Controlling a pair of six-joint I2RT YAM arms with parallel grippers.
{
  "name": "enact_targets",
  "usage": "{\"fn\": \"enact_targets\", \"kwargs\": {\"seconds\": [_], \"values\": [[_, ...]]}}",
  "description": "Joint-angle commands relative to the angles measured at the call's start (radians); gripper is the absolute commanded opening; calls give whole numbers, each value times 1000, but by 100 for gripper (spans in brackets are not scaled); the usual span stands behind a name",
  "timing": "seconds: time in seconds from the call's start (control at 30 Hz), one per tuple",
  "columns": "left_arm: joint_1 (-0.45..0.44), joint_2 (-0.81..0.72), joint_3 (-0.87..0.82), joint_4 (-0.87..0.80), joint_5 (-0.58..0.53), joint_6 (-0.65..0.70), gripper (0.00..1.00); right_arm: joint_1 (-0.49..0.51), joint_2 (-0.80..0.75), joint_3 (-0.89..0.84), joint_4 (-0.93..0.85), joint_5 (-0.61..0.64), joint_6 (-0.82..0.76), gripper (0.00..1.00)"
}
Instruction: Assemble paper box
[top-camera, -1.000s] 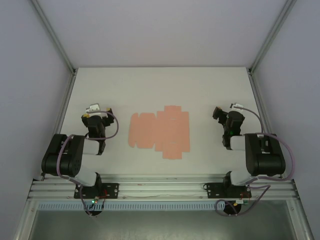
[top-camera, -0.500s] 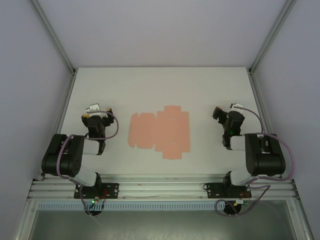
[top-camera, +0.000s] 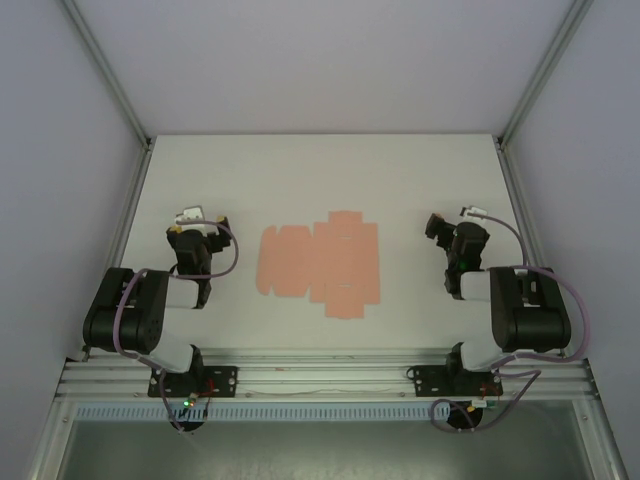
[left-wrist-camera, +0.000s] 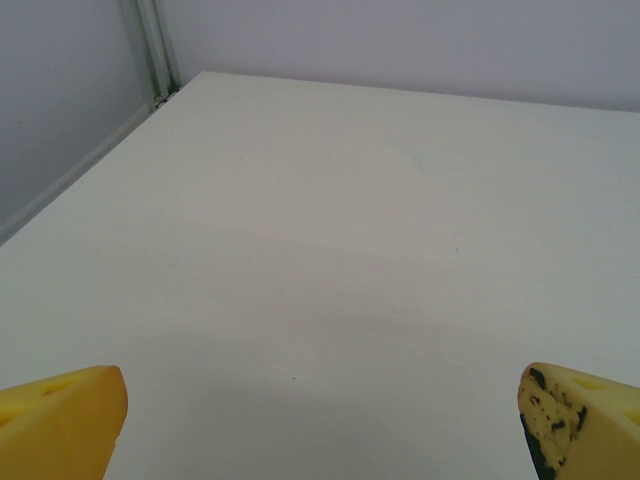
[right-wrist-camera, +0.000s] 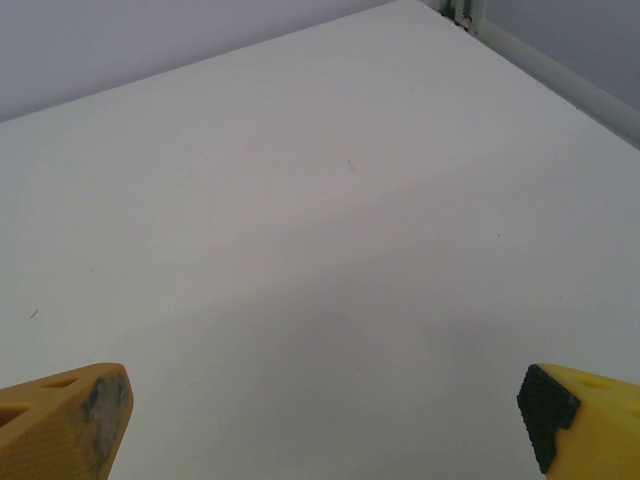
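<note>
1. Nothing is shifting noticeably against the earlier frames: both arms are holding the same folded pose and the card is lying on the same spot.
2. Spreading across the top view, the bench (top-camera: 320, 180) is showing a matte white, smooth surface, with pale grey walls (top-camera: 320, 60) and metal corner posts closing it in.
3. Running along the near edge, a ribbed aluminium rail (top-camera: 320, 378) is carrying both arm bases.
4. Sitting folded at the left, the left arm (top-camera: 135, 315) is showing black and white housings, with a lilac cable (top-camera: 232, 250) looping beside its wrist; the right arm (top-camera: 525, 315) is mirroring it at the right.
5. Lying flat between the two arms, well apart from each, the paper box (top-camera: 320, 262) is still an unfolded sheet: thin salmon-pink card, die-cut, with small flaps jutting out on its far and near edges and faint creases crossing it.
6. Standing spread wide over bare bench and pinching nothing, the left fingers (left-wrist-camera: 60, 425) are appearing as blunt yellow wedges, one of them flecked with black.
7. Likewise spread wide and pinching nothing, the right fingers (right-wrist-camera: 60, 420) are showing yellow tips, one with a dark knurled pad and one with a worn grey face.
</note>
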Motion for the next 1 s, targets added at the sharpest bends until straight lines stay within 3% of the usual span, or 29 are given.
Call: {"fn": "enact_targets", "kwargs": {"seconds": [0.0, 0.13, 0.23, 0.37, 0.53, 0.67, 0.8, 0.97], "values": [[6, -18, 17, -15, -33, -6, 100, 0, -12, 11, -1, 4, 10, 100], [5, -70, 50, -114, -19, 2, 100, -1, -34, 22, -20, -2, 5, 100], [5, -184, 104, -310, -49, -22, 100, 1, -130, 82, -205, 4, 5, 100], [-3, -328, 200, -614, 6, -151, 100, 17, -222, 193, -443, 19, 38, 100], [-77, -421, 286, -805, 128, -312, 100, 111, -262, 301, -645, 114, 99, 100], [-198, -398, 376, -924, 185, -357, 99, 170, -247, 400, -877, 60, 243, 93], [-274, -265, 464, -1026, 237, -371, 100, 204, -173, 470, -1062, -79, 379, 90], [-317, -140, 487, -972, 386, -410, 100, 325, -106, 497, -1104, -146, 407, 84]]}}
